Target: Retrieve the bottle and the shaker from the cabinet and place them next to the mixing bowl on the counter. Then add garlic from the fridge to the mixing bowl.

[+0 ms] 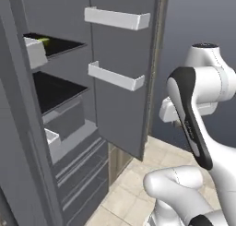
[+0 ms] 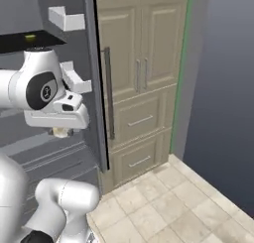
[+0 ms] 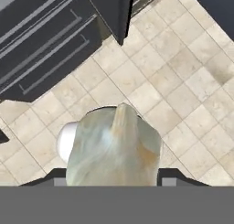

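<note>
Cream-white garlic [image 3: 114, 147]: you have the bulb clamped between the gripper [image 3: 114, 179] tips, carried above the tiled floor [image 3: 183, 81] outside the open fridge [image 1: 69, 105].
Handling: judged light, papery, rounded; it could roll loose, so keep the squeeze across its broad middle.
Texture: mottled skin, pointed tip.
Fridge: dark grey door [image 1: 120, 82], white bins [image 1: 117, 18], one yellow-green fruit [image 1: 44, 40] shelved.

In the hand view the garlic [image 3: 114, 147] sits between the gripper's fingertips at bottom centre. The fridge [image 1: 69, 105] is cut off by the left base view's top and left edges. On its upper-left shelf, a small yellow-green item [image 1: 44, 40] is too small to identify.
</note>
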Motion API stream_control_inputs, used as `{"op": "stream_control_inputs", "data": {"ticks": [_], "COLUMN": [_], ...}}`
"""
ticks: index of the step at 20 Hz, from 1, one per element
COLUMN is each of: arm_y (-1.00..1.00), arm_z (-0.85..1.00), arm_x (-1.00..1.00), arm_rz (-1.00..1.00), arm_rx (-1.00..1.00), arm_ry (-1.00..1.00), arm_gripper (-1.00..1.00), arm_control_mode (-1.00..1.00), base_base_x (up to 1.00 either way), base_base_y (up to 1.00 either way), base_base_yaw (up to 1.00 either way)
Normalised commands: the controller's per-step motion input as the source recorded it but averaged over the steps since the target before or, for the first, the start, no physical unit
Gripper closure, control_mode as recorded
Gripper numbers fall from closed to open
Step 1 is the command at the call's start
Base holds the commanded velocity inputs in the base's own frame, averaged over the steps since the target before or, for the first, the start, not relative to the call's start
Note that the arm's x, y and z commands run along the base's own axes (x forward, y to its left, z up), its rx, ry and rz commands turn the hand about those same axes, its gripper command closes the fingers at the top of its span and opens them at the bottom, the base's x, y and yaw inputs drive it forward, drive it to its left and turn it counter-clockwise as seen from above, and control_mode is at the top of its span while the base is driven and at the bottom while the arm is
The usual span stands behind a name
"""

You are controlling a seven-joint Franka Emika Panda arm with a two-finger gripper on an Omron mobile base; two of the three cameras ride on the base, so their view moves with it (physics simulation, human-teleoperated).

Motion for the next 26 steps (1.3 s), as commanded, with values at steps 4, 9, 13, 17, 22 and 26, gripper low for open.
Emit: {"op": "stream_control_inputs", "data": {"ticks": [4,9,13,17,22,26], "arm_y": [0.00,0.00,0.00,0.00,0.00,0.00], "arm_z": [0.00,0.00,0.00,0.00,0.00,0.00], "arm_x": [0.00,0.00,0.00,0.00,0.00,0.00], "arm_rz": [0.00,0.00,0.00,0.00,0.00,0.00], "arm_rx": [0.00,0.00,0.00,0.00,0.00,0.00], "arm_ry": [0.00,0.00,0.00,0.00,0.00,0.00], "arm_gripper": [1.00,1.00,1.00,1.00,1.00,1.00], "arm_control_mode": [1.00,1.00,1.00,1.00,1.00,1.00], "base_base_x": [0.00,0.00,0.00,0.00,0.00,0.18], "base_base_y": [0.06,0.06,0.06,0.06,0.06,0.28], "base_base_yaw": [-1.00,-1.00,-1.00,-1.00,-1.00,-0.90]}}
